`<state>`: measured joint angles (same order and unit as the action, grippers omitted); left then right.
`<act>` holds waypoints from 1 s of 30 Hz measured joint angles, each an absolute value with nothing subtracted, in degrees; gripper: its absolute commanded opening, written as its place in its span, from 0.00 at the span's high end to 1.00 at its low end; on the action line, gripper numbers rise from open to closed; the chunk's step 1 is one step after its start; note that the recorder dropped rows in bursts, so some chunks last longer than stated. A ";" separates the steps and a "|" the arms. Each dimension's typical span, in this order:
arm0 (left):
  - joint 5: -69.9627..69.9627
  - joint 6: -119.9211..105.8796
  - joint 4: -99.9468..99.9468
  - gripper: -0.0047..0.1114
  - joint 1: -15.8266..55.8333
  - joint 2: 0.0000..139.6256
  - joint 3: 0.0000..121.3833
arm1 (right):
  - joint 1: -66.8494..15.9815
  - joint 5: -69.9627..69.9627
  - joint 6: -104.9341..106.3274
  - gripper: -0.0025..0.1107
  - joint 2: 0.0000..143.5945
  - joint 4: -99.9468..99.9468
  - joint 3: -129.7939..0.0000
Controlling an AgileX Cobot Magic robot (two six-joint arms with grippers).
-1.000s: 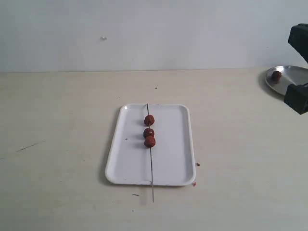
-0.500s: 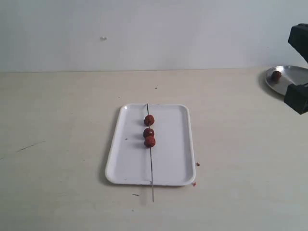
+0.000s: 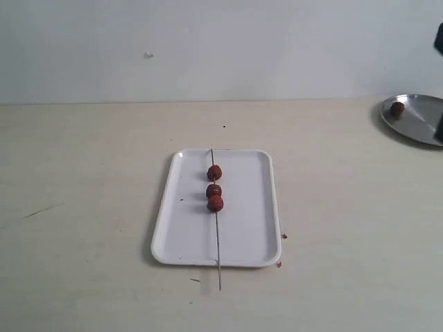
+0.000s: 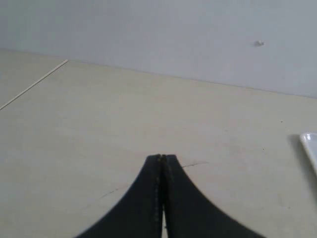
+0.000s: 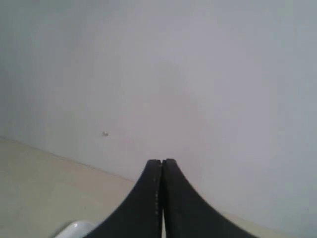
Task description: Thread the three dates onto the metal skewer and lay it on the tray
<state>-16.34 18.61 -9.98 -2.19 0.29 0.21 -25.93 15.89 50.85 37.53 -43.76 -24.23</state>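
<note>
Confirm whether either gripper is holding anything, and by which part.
Nothing is held. The left gripper and the right gripper are both shut with nothing between the jaws. The metal skewer, carrying the three dates, lies on the tray.

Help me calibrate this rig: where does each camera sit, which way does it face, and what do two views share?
Exterior: off the arms, above the table, facing the wall; tray, metal skewer, three dates; right arm barely shows.
Left wrist: low over the table, facing the wall; left gripper shut.
Right wrist: raised, facing the wall; right gripper shut.
Shared: exterior and left wrist show the tray; all three, the wall speck.
</note>
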 measured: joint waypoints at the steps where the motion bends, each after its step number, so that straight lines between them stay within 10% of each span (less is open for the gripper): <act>1: -16.34 18.61 -9.98 0.96 -2.19 0.29 0.21 | -25.40 15.21 50.73 0.98 35.57 -43.76 -24.23; 14: -16.43 18.61 -9.98 0.96 -2.19 0.29 0.21 | -4.04 2.43 48.91 0.98 9.49 -44.18 -20.63; 30: -16.43 18.61 -9.98 0.96 -2.28 0.29 0.21 | -3.11 -12.59 40.81 0.98 4.29 -35.35 -20.63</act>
